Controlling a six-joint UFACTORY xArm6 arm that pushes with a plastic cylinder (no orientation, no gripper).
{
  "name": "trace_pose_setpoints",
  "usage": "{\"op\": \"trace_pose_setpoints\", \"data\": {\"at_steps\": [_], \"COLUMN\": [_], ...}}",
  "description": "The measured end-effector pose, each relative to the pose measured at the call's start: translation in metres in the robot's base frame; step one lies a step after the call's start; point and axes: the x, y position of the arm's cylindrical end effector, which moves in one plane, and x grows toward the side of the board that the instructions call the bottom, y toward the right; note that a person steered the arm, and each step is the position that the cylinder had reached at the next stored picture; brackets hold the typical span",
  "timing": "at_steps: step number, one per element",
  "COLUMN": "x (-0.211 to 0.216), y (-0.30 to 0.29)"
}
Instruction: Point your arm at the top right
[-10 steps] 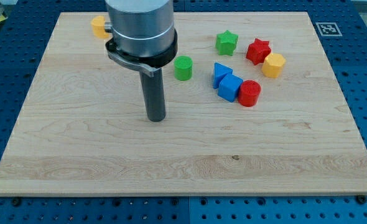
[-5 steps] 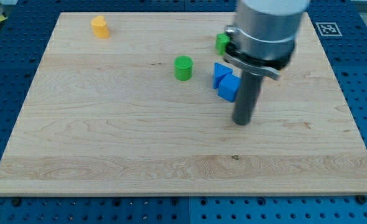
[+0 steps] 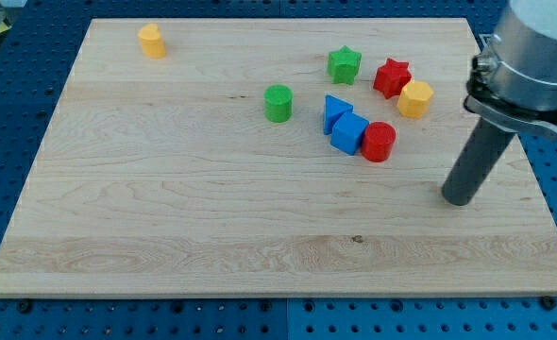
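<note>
My tip (image 3: 458, 199) is over the bench's right part, below the yellow block (image 3: 414, 98); top-right corner not reached; no claw fitted.

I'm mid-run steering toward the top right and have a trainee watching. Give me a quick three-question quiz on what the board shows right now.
1. True or false: my tip is touching the red cylinder.
2. Which block lies nearest the view's top left corner? A) green cylinder B) yellow block C) red star
3. Fill in: the blue cube sits pressed between the blue triangular block and the red ____.

Key:
1. False; it stands apart, to the view's right and slightly below.
2. B
3. cylinder
</note>
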Motion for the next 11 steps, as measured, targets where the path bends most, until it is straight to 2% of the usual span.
{"op": "trace_pose_setpoints", "data": {"at_steps": [2, 3, 6, 10, 11], "x": [-0.007, -0.026, -0.117, -0.186, -0.223], "y": [0.023, 0.039, 0.049, 0.057, 0.057]}}
